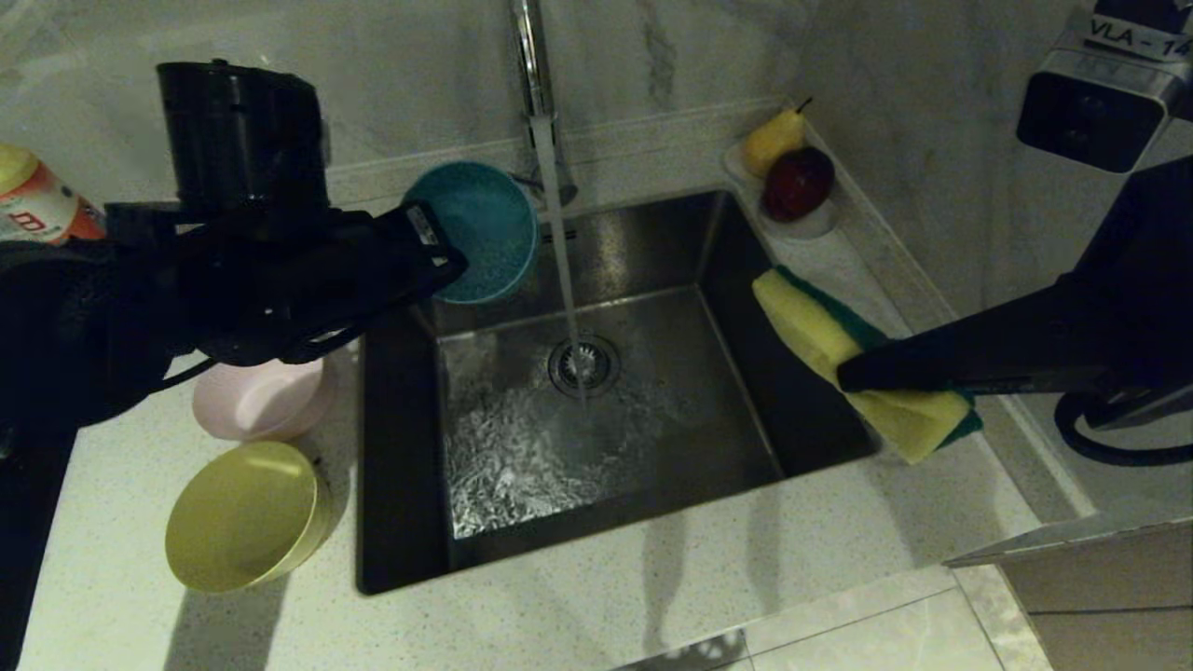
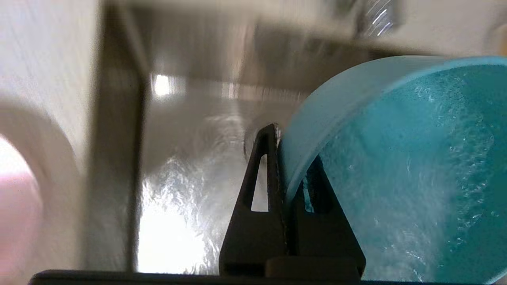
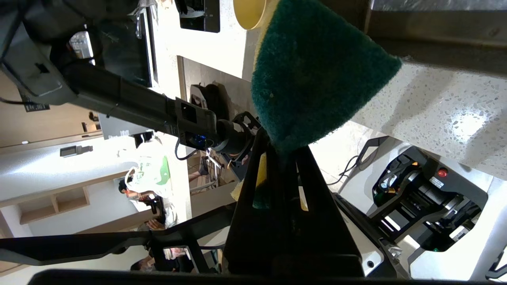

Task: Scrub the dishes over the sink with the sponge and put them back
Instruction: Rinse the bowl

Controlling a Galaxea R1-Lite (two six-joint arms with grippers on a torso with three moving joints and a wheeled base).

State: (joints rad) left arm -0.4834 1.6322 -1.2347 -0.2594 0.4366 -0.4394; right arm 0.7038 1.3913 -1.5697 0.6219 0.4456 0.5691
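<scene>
The left gripper [image 2: 283, 158] has its jaws pinched nearly together on the rim of the blue bowl [image 1: 477, 240], one finger outside the wall and one inside (the wrist view shows the rim wedged between them). In the head view the bowl hangs tilted at upper centre, over the back left corner of the sink [image 1: 652, 485], its opening facing the camera, just left of the water stream [image 1: 562, 252] falling from the faucet [image 1: 533, 65] to the drain [image 1: 583, 365]. Droplets speckle the bowl's inside.

The right gripper [image 3: 282, 158] is clamped tight on the sponge [image 1: 862, 368], jaws almost closed with the foam squeezed between them. The sponge sits at centre right of the head view, over the sink's right edge, yellow side up and green layer beneath.

The pink bowl [image 1: 261, 399] rests on the counter [image 1: 652, 587] at lower left, partly under the left arm; the yellow bowl [image 1: 244, 515] lies just below it, standing upright. A pear [image 1: 772, 140] and a dark red fruit [image 1: 798, 183] sit in a white dish [image 1: 811, 222] at upper right.
</scene>
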